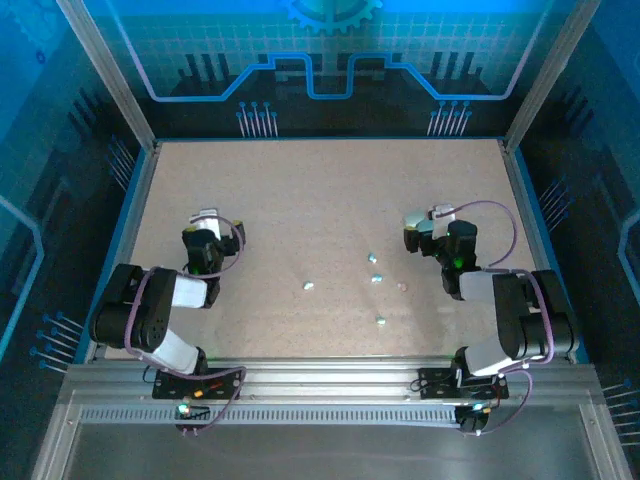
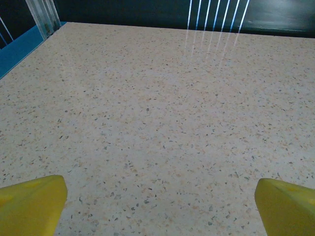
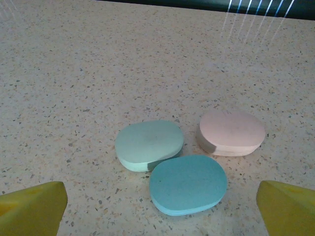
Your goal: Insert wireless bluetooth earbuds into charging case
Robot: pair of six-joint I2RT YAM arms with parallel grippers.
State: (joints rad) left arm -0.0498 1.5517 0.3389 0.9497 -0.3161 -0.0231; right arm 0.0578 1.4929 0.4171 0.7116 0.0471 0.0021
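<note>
Yellow fingertips (image 3: 34,206) of the right gripper (image 3: 160,209) are seen spread wide at the lower corners of the right wrist view, and nothing is clamped between them. Just ahead of them three closed oval cases are laid flat on the speckled table (image 3: 74,64). A teal case (image 3: 188,184) is set nearest, between the two fingers. A mint case (image 3: 149,146) is placed just beyond it to the left and appears to touch it. A pink case (image 3: 231,132) is found further ahead to the right, just beside the other two.

The left gripper (image 2: 158,206) is likewise held wide apart, its yellow fingertips (image 2: 288,209) parted over bare table with nothing gripped.

From the top view, the wireless earbuds (image 1: 377,279) are seen scattered as tiny pale bits on the table between the left gripper (image 1: 207,222) and the right gripper (image 1: 425,225). They lie nearer the right one, off to its left and back toward the arm bases. A pinkish earbud (image 1: 402,286) is placed closest to the right arm; none is touched by either gripper
</note>
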